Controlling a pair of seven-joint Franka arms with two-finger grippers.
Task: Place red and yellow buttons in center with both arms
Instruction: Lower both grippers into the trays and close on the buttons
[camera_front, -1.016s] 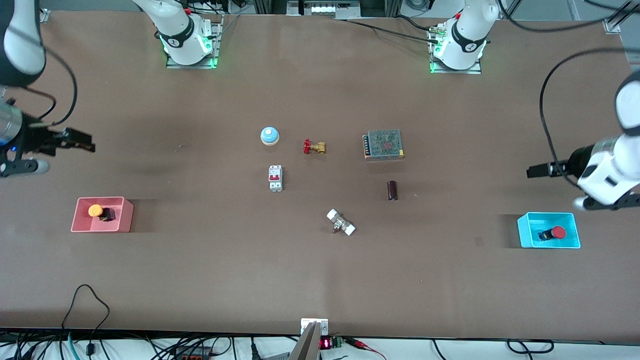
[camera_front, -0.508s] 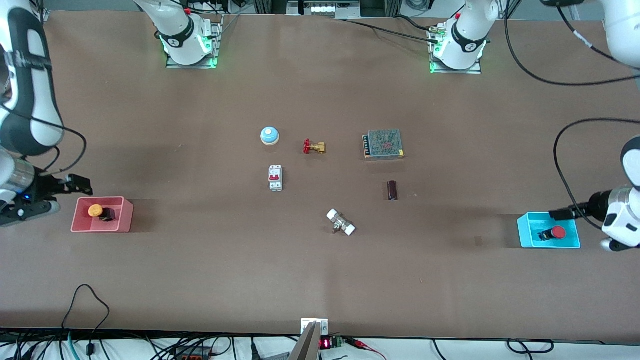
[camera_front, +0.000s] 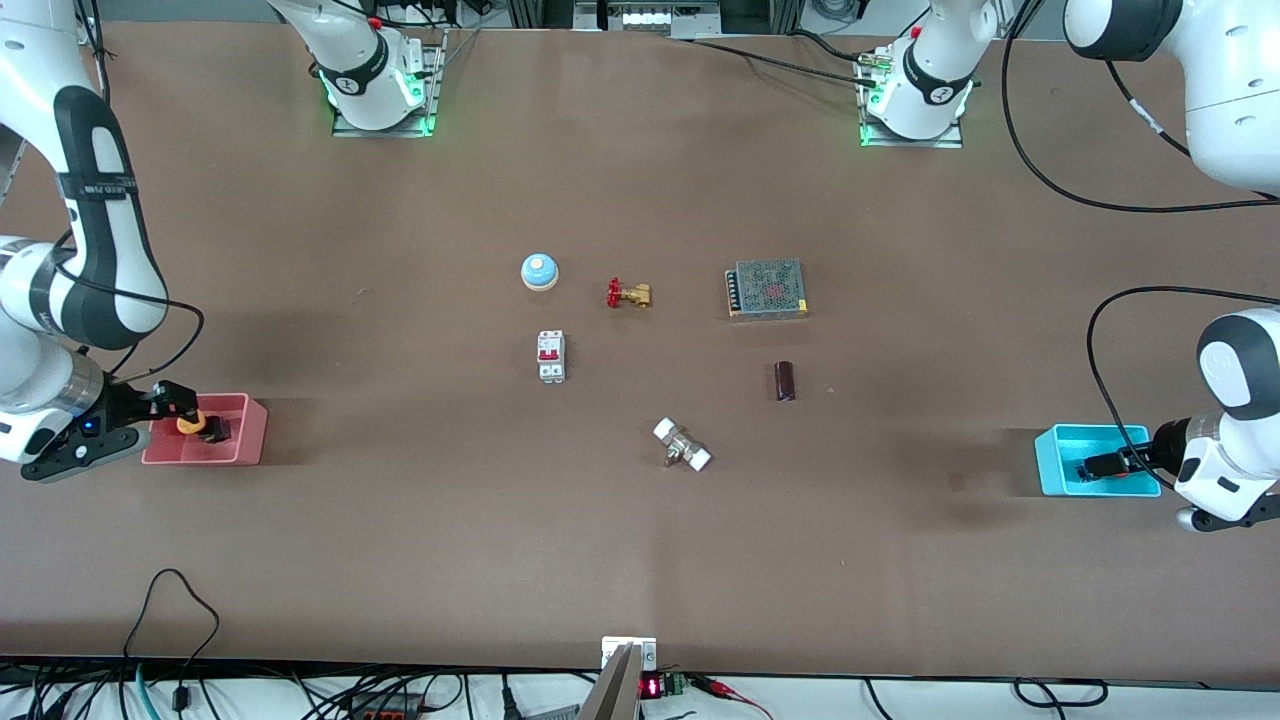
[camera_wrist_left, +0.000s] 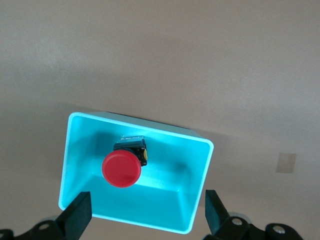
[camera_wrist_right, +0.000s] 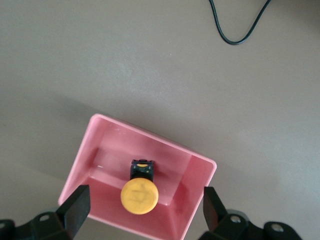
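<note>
- Both arms have descended since the earlier frame.
- Left gripper (camera_wrist_left: 145, 215), jaws spread, over red button (camera_wrist_left: 121, 168) in cyan tray (camera_wrist_left: 201, 187).
- Right gripper (camera_wrist_right: 142, 212), jaws spread, over yellow button (camera_wrist_right: 139, 196) in pink tray (camera_wrist_right: 197, 175).

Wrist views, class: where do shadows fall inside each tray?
Left wrist view: the red button casts a dark patch on the cyan tray floor beside its base. Right wrist view: the pink tray is shaded along an inner wall; a small glint shows there.

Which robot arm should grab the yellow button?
The right arm. Its right gripper hangs open over the pink tray that holds the yellow button. The left gripper is open over the cyan tray with the red button, at the table's left arm's end.
</note>
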